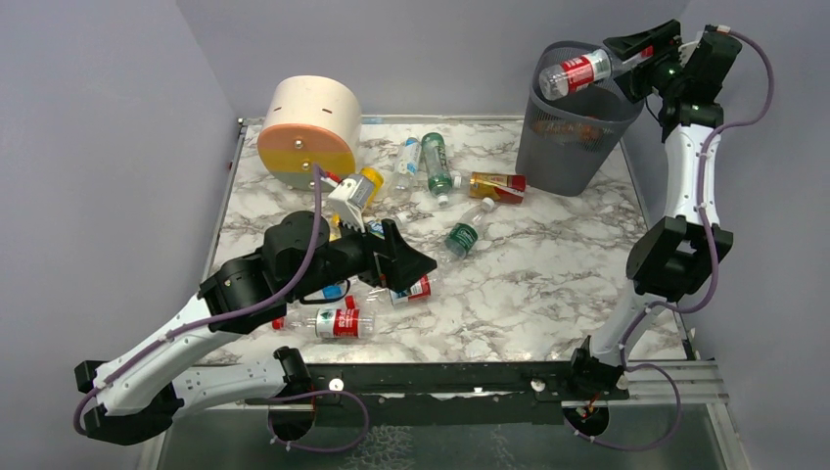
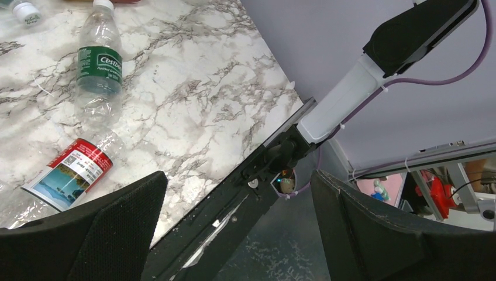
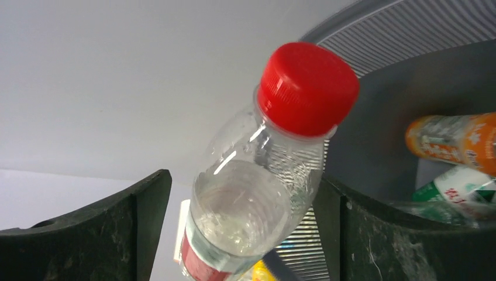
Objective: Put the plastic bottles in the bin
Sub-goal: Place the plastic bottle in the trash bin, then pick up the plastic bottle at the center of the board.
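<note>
Drop step, upper right of the frame: the right gripper (image 1: 624, 57) hangs over the bin (image 1: 548, 147), jaws spread wider than the red-capped bottle (image 1: 576, 72), which lies loose above the rim. The left gripper (image 1: 416, 262) gapes empty, centre-left. Next job, I'd say: fetch another bottle.

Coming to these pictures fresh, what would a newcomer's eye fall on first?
A clear plastic bottle with a red cap and red label lies tilted over the tall dark grey mesh bin at the far right, between the parted fingers of the right gripper. Near the front left, the open left gripper hangs over scattered plastic bottles on the white marble table.
</note>
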`<act>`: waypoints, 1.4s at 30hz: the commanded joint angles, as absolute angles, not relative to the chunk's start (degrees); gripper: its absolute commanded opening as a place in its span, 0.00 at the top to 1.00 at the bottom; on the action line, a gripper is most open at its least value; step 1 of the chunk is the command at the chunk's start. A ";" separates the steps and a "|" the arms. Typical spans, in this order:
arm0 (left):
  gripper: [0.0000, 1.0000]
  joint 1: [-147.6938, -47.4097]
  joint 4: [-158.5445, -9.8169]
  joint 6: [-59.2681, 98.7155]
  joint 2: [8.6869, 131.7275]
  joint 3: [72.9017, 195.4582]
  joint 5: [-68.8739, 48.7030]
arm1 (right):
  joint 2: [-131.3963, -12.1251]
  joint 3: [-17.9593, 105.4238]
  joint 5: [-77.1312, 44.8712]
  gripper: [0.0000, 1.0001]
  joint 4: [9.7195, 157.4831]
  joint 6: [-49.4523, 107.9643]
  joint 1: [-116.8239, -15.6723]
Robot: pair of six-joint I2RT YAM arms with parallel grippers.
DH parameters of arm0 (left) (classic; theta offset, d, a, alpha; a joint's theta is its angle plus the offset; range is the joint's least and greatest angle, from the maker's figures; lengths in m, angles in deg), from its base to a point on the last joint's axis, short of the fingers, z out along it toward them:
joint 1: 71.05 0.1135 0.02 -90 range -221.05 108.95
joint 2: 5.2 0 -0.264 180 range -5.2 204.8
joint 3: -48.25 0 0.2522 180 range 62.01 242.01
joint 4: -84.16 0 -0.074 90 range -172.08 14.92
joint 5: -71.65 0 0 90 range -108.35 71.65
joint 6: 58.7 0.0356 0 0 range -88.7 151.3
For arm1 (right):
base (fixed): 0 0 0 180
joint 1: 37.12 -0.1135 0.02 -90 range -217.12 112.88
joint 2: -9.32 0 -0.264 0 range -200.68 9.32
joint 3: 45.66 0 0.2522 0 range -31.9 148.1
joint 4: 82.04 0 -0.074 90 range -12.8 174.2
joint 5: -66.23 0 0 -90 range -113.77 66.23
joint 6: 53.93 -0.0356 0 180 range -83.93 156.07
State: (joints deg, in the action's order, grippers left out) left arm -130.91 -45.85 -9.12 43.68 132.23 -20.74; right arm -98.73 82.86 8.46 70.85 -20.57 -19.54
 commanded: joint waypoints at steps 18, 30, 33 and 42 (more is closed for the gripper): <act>0.01 -131.12 -45.59 -8.81 44.17 129.31 -20.49 | -89.76 80.88 11.53 0.03 64.25 -15.14 -19.37; 0.01 -131.14 -47.95 -11.94 41.43 116.88 -22.04 | -67.75 52.73 20.62 0.00 62.60 -6.71 -19.38; 0.01 -131.17 -49.41 -12.29 41.66 114.54 -21.90 | -63.86 48.49 21.44 0.00 60.56 -4.28 -19.44; 0.01 -131.08 -54.82 -5.28 51.02 114.94 -24.66 | -52.68 31.04 21.13 0.00 60.23 -3.44 -19.46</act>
